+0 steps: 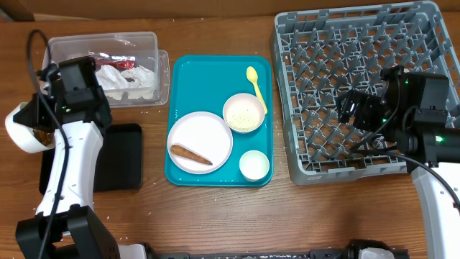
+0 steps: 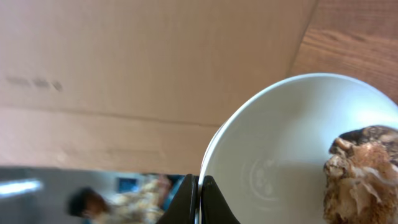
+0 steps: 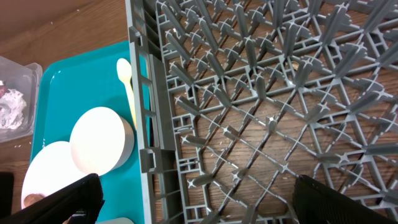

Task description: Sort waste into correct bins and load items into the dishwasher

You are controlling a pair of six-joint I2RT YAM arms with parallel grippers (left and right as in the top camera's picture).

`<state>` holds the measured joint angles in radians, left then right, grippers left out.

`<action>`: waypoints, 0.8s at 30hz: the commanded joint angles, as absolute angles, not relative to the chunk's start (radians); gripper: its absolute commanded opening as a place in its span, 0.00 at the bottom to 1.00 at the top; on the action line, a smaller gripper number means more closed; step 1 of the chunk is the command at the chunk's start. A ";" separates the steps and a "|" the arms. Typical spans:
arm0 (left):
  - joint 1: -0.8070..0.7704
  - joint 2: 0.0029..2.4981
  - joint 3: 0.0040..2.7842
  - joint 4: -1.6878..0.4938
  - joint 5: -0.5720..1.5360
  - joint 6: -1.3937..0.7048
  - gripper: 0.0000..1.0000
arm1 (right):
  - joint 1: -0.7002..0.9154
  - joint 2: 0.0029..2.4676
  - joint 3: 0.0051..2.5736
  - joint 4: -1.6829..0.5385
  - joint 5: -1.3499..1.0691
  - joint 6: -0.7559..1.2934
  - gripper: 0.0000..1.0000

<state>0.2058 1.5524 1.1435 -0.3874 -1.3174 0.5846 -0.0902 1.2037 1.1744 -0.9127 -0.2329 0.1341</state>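
My left gripper (image 2: 200,199) is shut on the rim of a white bowl (image 2: 280,155) holding brown food pieces (image 2: 364,171). I hold the bowl (image 1: 26,131) at the far left, beside the black tray (image 1: 123,158). The clear tub (image 1: 154,50) holds a crumpled napkin (image 1: 118,75) and a red-and-white wrapper (image 1: 111,62). On the teal tray (image 1: 215,72) are a plate (image 1: 208,129) with a brown food piece (image 1: 190,154), a bowl of rice-like grains (image 1: 244,113), a small cup (image 1: 254,165) and a yellow spoon (image 1: 255,86). My right gripper (image 3: 196,199) is open and empty over the left part of the grey dish rack (image 1: 323,43).
A cardboard wall fills the left wrist view behind the bowl. In the right wrist view the rack's left wall (image 3: 149,93) stands against the teal tray (image 3: 81,81), with the rice bowl (image 3: 99,140) and spoon (image 3: 126,78) close by.
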 commanded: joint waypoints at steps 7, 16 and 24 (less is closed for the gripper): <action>0.123 1.554 1.151 -0.459 -1.501 1.068 0.04 | -0.088 1.201 1.198 -0.912 -0.241 0.130 1.00; 0.101 1.553 1.151 -0.365 -1.362 0.644 0.04 | -0.088 1.201 1.198 -0.922 -0.241 0.130 1.00; -0.134 1.512 1.179 -0.450 -0.612 0.156 0.04 | -0.088 1.201 1.198 -0.921 -0.241 0.130 1.00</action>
